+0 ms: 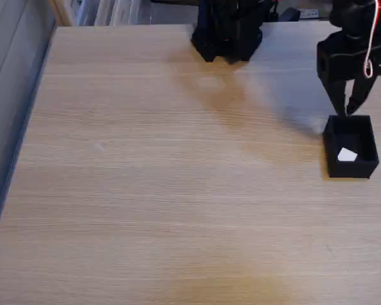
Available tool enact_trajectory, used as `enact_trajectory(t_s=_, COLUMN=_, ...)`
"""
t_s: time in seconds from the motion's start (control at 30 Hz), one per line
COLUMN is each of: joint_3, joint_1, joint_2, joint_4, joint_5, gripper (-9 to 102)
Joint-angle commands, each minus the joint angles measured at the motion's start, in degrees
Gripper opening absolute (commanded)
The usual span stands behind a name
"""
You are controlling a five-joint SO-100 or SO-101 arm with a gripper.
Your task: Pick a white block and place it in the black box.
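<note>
white block [347, 155] lying inside the black box [350, 170]; claw [347, 109] released, empty, tips just above the box's far wall. risk: clipping that wall while lifting away, shoving the box across the surface [178, 190].

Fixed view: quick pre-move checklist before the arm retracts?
1. White block inside black box: ok, it lies on the box floor.
2. Gripper free of the block: ok, jaws slightly apart, nothing between them.
3. Gripper clear of the box's far rim: cannot tell, the tips sit right at it in this view.
4. Box upright on table: ok.
5. Retract path toward arm base: ok, bare wood.
</note>
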State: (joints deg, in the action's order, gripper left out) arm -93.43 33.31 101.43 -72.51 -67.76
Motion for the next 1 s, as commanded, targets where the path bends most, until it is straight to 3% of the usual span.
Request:
enact_trajectory(t_s=0.0, joint_3=-7.3, joint_1=-2.7, joint_2=8.6, joint_4=1.8, joint_5=-4.1, gripper=0)
enact_trajectory(t_s=0.27, joint_3=-38.8, joint_1=-12.7, joint_2=31.6, joint_4=14.7, joint_5=-17.3, gripper=0)
enact_trajectory(t_s=0.6, joint_3=-69.5, joint_1=-23.8, joint_2=57.4, joint_4=23.4, joint_5=-26.9, gripper=0)
enact_trajectory(t_s=0.8, joint_3=-81.7, joint_1=-28.5, joint_2=71.2, joint_4=19.2, joint_5=-28.6, gripper=0)
enact_trajectory(t_s=0.97, joint_3=-84.4, joint_1=-30.8, joint_2=76.3, joint_4=10.9, joint_5=-26.5, gripper=0)
